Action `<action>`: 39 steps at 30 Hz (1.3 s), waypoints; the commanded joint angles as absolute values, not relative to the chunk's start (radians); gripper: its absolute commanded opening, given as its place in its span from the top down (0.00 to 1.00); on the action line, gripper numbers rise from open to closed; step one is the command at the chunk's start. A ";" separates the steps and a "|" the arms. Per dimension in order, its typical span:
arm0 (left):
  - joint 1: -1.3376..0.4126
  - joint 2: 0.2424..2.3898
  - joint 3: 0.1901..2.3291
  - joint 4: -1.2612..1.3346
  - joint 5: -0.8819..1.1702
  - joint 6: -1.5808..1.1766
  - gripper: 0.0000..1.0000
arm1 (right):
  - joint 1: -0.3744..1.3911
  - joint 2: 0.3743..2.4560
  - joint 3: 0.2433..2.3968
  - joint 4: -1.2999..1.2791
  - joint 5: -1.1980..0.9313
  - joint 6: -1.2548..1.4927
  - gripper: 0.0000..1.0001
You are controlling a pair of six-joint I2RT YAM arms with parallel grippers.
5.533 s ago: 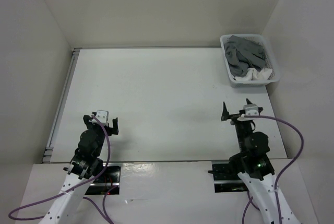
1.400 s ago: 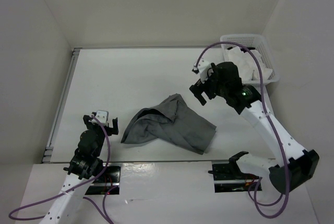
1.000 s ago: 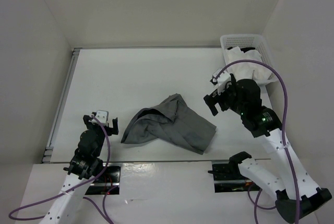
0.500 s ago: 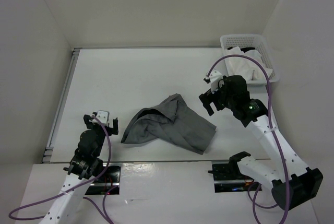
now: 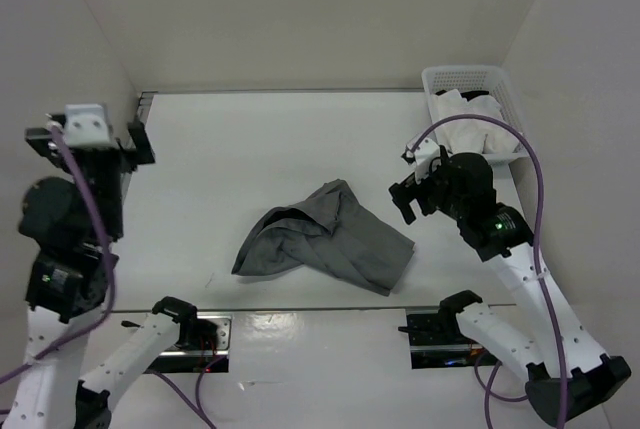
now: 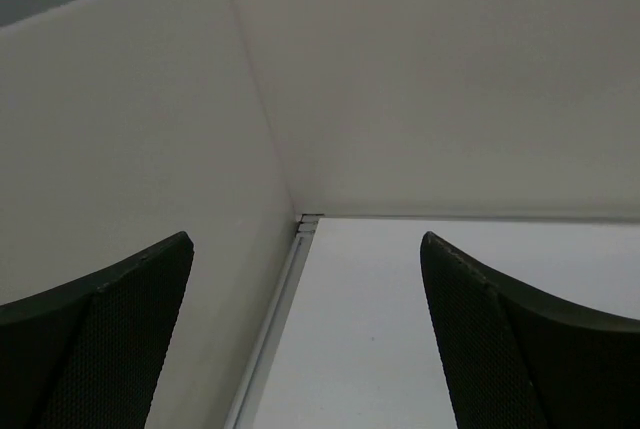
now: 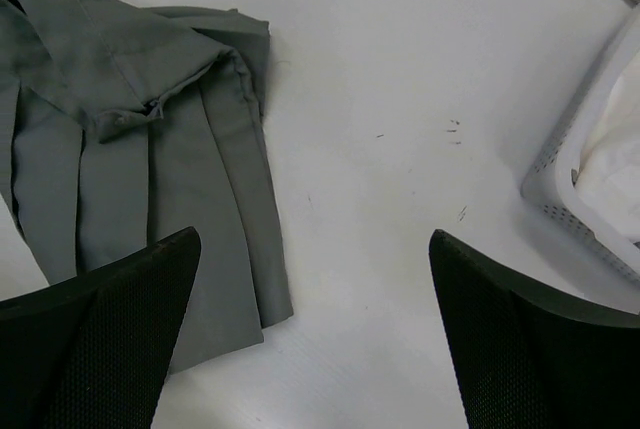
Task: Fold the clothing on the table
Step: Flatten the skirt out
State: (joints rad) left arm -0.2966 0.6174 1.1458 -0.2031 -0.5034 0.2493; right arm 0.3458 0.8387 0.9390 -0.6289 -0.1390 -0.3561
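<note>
The clothing [image 5: 325, 239], a dark grey pleated skirt, lies crumpled and partly doubled over on the table [image 5: 280, 139], near the front middle. My right gripper [image 5: 408, 187] hovers open above bare table just right of the skirt. In the right wrist view the skirt's pleated edge [image 7: 150, 149] lies left of the gripper [image 7: 312, 237], with nothing between the fingers. My left gripper [image 5: 88, 144] is raised high at the far left, open and empty. The left wrist view has that gripper [image 6: 305, 239] facing the table's far left corner; the skirt is out of that view.
A white lattice basket [image 5: 465, 72] holding white cloths [image 5: 475, 129] stands at the back right; its wall [image 7: 590, 209] is close to my right gripper. A metal rail [image 5: 120, 199] runs along the table's left edge [image 6: 270, 349]. White walls enclose the table.
The left arm has swung up from its low rest near the front edge to a high pose at the far left. The right gripper shifted slightly right. The skirt has not moved.
</note>
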 commanded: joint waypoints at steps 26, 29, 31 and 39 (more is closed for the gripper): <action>-0.082 0.851 1.181 -0.759 -0.296 0.065 0.00 | 0.776 1.643 1.261 -0.554 0.015 -0.479 0.05; -0.057 0.897 1.209 -0.781 -0.224 0.043 0.00 | 0.801 1.673 1.261 -0.542 0.015 -0.489 0.05; -0.035 0.911 1.221 -0.781 -0.169 0.015 0.00 | 0.810 1.696 1.281 -0.541 -0.006 -0.477 0.06; -0.017 0.954 1.201 -0.698 -0.032 -0.052 0.00 | 0.911 1.723 1.284 -0.557 -0.020 -0.457 0.08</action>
State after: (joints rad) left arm -0.0246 0.9550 1.1896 -0.7654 -0.1196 -0.0029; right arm 0.8589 1.7321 1.2629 -0.5797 -0.0174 -0.4652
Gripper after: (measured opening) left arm 1.001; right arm 0.917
